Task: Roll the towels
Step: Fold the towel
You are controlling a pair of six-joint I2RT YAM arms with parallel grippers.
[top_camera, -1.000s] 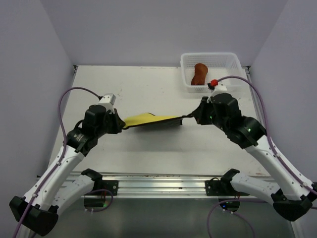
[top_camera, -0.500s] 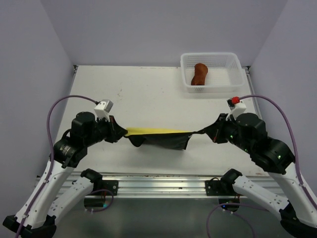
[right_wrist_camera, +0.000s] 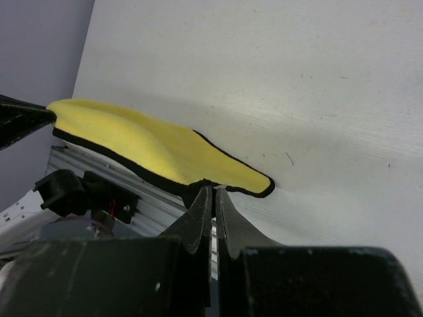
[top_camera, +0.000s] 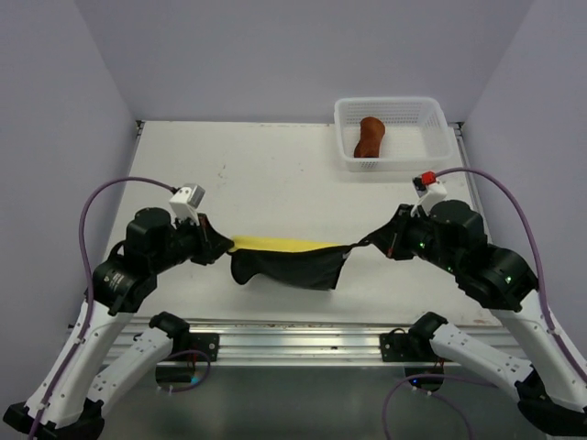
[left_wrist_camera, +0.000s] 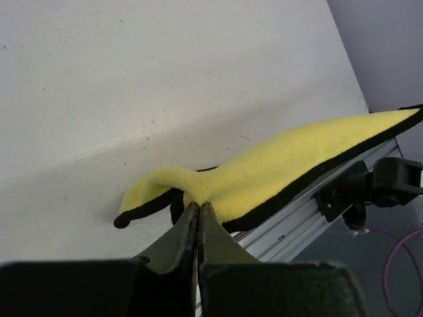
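The yellow towel [top_camera: 284, 246] with dark edging and a black underside hangs stretched between both arms above the near part of the table. My left gripper [top_camera: 223, 246] is shut on its left corner; from the left wrist the yellow cloth [left_wrist_camera: 277, 170] runs away to the right from the pinched jaws [left_wrist_camera: 198, 206]. My right gripper [top_camera: 371, 243] is shut on its right corner, and the right wrist view shows the towel [right_wrist_camera: 132, 142] leading off to the left from that gripper [right_wrist_camera: 213, 190]. The rust-brown towel [top_camera: 370, 136] lies rolled in the basket.
A white mesh basket [top_camera: 436, 119] stands at the table's back right. The aluminium rail [top_camera: 293, 335] runs along the table's near edge, just below the hanging cloth. Purple walls close in both sides.
Both arms have pulled toward the near edge, drawing the yellow towel with them. Its black lower half now hangs down further in the middle.
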